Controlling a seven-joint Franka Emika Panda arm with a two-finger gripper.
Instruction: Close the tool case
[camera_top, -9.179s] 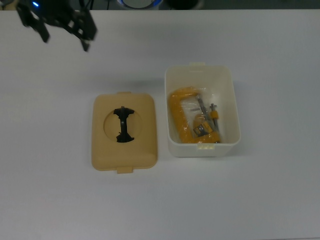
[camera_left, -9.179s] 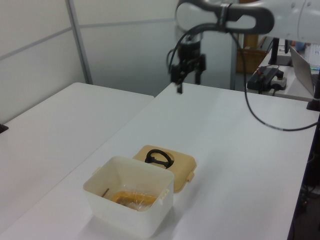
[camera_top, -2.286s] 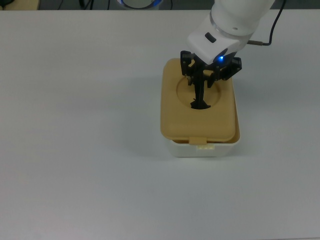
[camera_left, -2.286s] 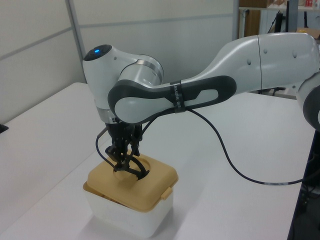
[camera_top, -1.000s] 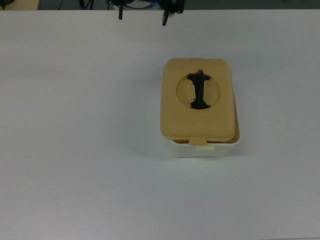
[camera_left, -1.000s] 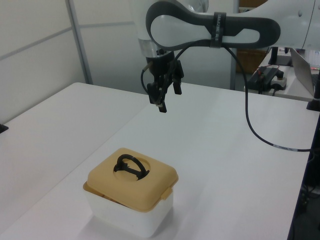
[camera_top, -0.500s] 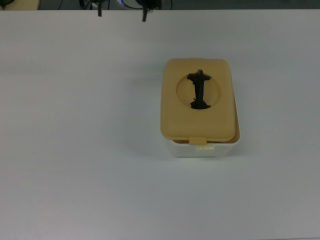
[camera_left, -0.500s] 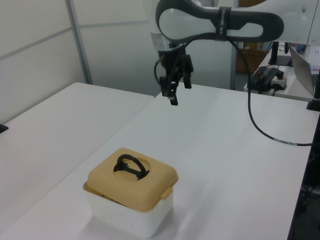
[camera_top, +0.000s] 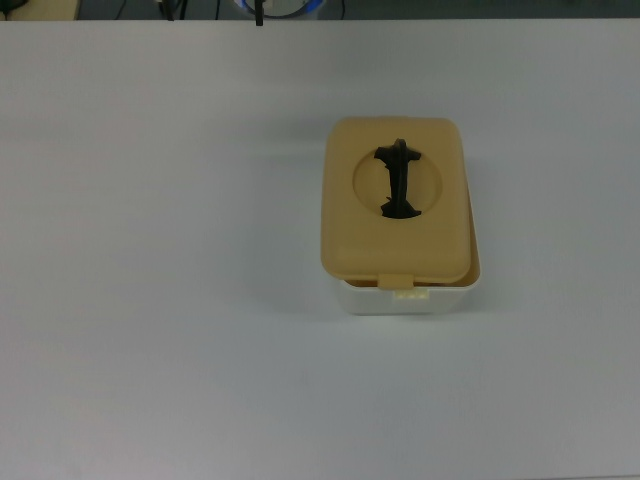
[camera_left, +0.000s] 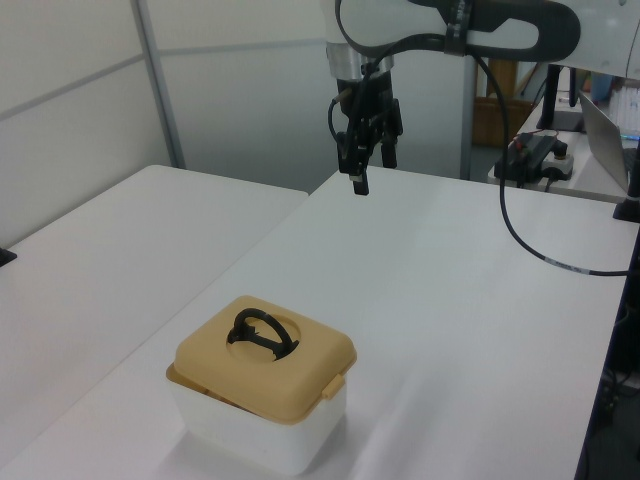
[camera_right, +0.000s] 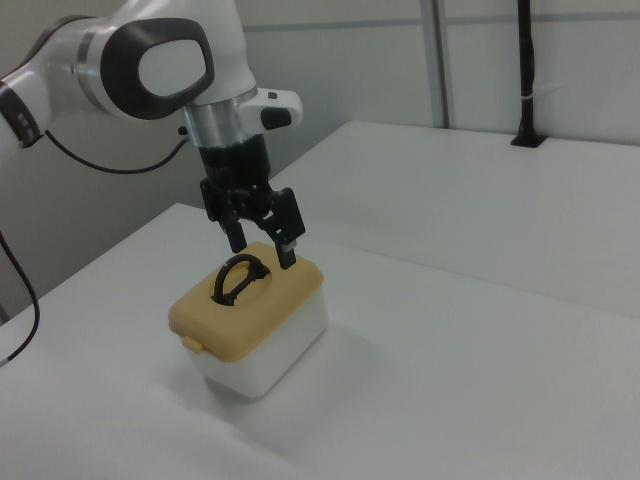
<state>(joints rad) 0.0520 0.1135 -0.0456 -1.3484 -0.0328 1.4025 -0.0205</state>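
Tool case (camera_top: 400, 215): sits on the white desk (camera_top: 150, 300), toward the top view's right of centre; a white tub (camera_left: 255, 435) with the tan lid (camera_left: 265, 355) resting across its mouth.
Lid fit: the lid sits askew, leaving the tub rim exposed at the top view's right and lower edges; a lid tab (camera_top: 395, 282) hangs over the tub's own tab at the top view's lower end. It is not snapped fully down.
Handle: black handle (camera_top: 398, 180) lies in the lid's round recess, arched upward in the left view, with nothing gripping it.
Tool (camera_left: 365, 165): empty, its two fingers spread apart and pointing down; raised high above the desk and well apart from the case in the left view. In the right view it appears just behind the lid, but that is an overlap along the line of sight, not contact.
Arm: white and grey Franka links (camera_right: 150, 65) reach in from the right view's left; a black cable (camera_left: 530, 240) trails from it in the left view.
Step in hand: by my reading the closing is not finished, lid on and tool clear.
Next move: probably straightening the lid; after that, a gentle press straight down on its flat top beside the recess would call for a careful centred approach so the tub does not slide.
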